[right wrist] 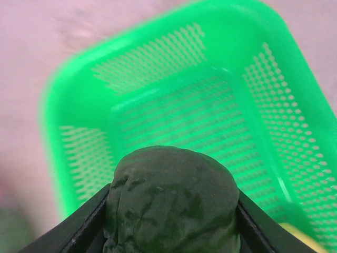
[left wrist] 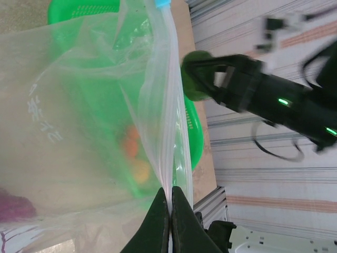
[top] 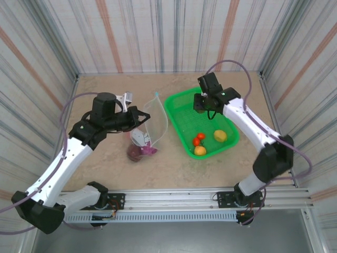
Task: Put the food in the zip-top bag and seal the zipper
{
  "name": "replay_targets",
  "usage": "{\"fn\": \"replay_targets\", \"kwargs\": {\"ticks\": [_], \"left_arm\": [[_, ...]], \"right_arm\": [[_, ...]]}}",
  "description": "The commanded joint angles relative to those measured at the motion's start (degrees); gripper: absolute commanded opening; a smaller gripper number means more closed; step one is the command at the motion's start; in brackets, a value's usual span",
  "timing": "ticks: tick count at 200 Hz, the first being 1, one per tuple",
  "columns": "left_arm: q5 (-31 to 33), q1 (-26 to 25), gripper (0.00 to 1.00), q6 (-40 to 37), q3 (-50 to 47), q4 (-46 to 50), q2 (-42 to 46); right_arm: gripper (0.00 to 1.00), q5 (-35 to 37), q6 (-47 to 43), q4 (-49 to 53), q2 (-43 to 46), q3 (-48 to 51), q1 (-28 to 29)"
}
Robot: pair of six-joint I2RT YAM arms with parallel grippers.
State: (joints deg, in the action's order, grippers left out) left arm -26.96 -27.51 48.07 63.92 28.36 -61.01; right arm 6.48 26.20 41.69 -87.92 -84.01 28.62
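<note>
My left gripper point(top: 146, 117) point(left wrist: 171, 196) is shut on the mouth edge of the clear zip-top bag point(top: 156, 120) point(left wrist: 79, 110) and holds it up, mouth open toward the basket. The zipper point(left wrist: 169, 79) runs up from the closed jaws. Maroon and purple food point(top: 139, 151) lies in the bag's bottom. My right gripper point(top: 202, 102) point(right wrist: 171, 211) hangs over the green basket point(top: 179, 113) point(right wrist: 158, 89), shut on a dark green food piece point(right wrist: 171, 195) point(left wrist: 195, 74) to the right of the bag's mouth. Red-orange point(top: 198, 139) and yellow point(top: 220, 135) food lies in the basket.
The basket stands right of the bag, close to it, on the beige table point(top: 105, 174). Striped walls close in the table at the back and on both sides. A metal rail point(top: 210, 197) runs along the near edge.
</note>
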Motion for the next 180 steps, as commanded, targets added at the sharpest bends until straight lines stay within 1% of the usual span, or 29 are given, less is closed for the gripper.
{"fn": "replay_targets", "kwargs": {"ticks": [1,19,38,59,68,84,102,119,138,180], "left_arm": [[-1.9,-0.7,0.0,0.8,2.3,-2.7,-1.2],[-2.3,-1.2,0.0,0.8,2.5,-2.9,-2.1],[-1.9,-1.9,0.0,0.7,2.3,-2.9,-2.5],[-1.8,-2.1,0.0,1.4,1.9,-3.7,-2.2],[-1.8,-2.2,0.0,1.5,1.9,-4.0,-2.1],[-1.8,-2.2,0.0,1.7,2.1,-4.1,-2.1],[-1.8,-2.3,0.0,2.2,2.1,-4.9,-2.0],[-1.3,-2.5,0.0,2.7,2.0,-5.5,-1.9],[-1.0,-2.8,0.0,3.4,2.4,-6.4,-1.8],[-0.4,-3.1,0.0,3.8,4.3,-6.0,-1.3]], "right_arm": [[0.47,-6.5,2.5,2.9,6.4,-1.7,3.3],[0.47,-12.6,2.3,3.1,10.8,-2.7,4.1],[0.47,-21.0,3.1,1.3,14.7,-3.1,3.9],[0.46,-30.4,6.5,-1.8,15.4,-3.2,4.6],[0.46,-32.8,7.6,-2.6,14.5,-3.6,5.5],[0.46,-31.2,7.7,-2.8,12.9,-4.2,8.4],[0.46,-33.3,8.0,-4.2,10.1,-5.2,10.6],[0.48,-32.7,7.7,-2.9,7.3,-7.8,12.5],[0.48,-31.2,7.9,-3.6,6.0,-7.7,14.4],[0.48,-26.1,11.3,0.0,1.4,-7.6,14.9]]}}
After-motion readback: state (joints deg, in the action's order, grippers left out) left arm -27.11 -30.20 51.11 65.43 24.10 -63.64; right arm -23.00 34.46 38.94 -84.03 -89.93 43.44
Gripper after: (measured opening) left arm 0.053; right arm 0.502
